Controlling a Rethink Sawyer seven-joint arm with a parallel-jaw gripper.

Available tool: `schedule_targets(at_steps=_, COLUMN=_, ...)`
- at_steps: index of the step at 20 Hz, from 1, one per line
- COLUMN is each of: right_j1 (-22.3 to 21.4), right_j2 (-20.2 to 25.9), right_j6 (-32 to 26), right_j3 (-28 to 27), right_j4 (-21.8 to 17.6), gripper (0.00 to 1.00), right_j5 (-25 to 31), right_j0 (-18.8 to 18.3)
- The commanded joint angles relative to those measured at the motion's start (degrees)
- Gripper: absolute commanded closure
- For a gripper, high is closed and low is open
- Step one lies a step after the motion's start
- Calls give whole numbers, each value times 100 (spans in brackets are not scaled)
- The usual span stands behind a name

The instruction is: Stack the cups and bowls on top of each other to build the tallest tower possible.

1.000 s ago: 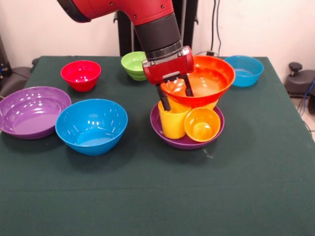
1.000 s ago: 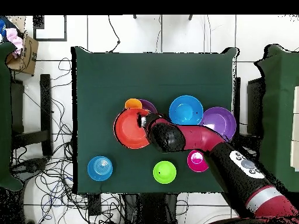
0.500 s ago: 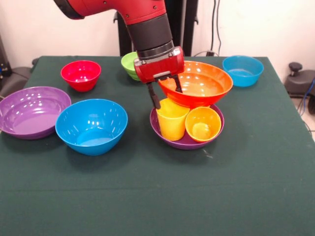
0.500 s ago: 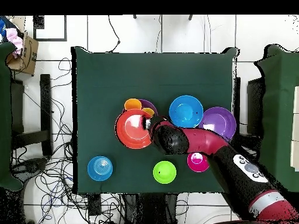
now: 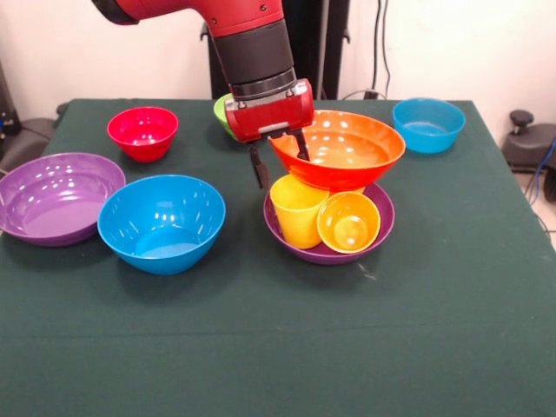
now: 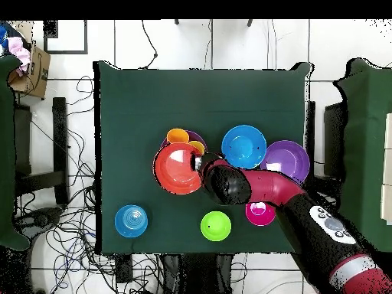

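Observation:
A large orange bowl [image 5: 343, 148] rests on a yellow cup [image 5: 297, 208] and an orange cup [image 5: 349, 221], which stand in a purple bowl [image 5: 326, 254]. The orange cup leans with its mouth toward the camera. This pile is the tower. My gripper [image 5: 280, 161] is open, with its jaws astride the orange bowl's left rim, one inside and one outside. In the overhead view the gripper [image 6: 200, 162] is at the orange bowl's [image 6: 178, 168] right edge.
A large blue bowl [image 5: 162, 222] and a second purple bowl [image 5: 54, 196] sit at the left. A small red bowl [image 5: 142, 132], a green bowl [image 5: 221, 109] partly behind the arm, and a small blue bowl [image 5: 428, 124] stand along the back.
The gripper has moved left and slightly up in the front view. The orange bowl has shifted left with it and gone from tilted to nearly level on the cups.

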Motion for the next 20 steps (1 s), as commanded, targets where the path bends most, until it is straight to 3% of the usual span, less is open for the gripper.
schedule_targets(at_steps=1, right_j1=-26, right_j2=-327, right_j6=596, right_j3=150, right_j4=-89, gripper=0, right_j5=87, right_j0=192)
schedule_targets(at_steps=10, right_j1=51, right_j2=-384, right_j6=600, right_j3=51, right_j4=-108, gripper=0, right_j5=34, right_j0=248)
schedule_targets(at_steps=15, right_j1=384, right_j2=-423, right_j6=459, right_j3=-336, right_j4=-177, gripper=0, right_j5=54, right_j0=348)
schedule_targets(at_steps=20, right_j1=430, right_j2=-449, right_j6=423, right_j3=-420, right_j4=-188, gripper=0, right_j5=57, right_j0=370)
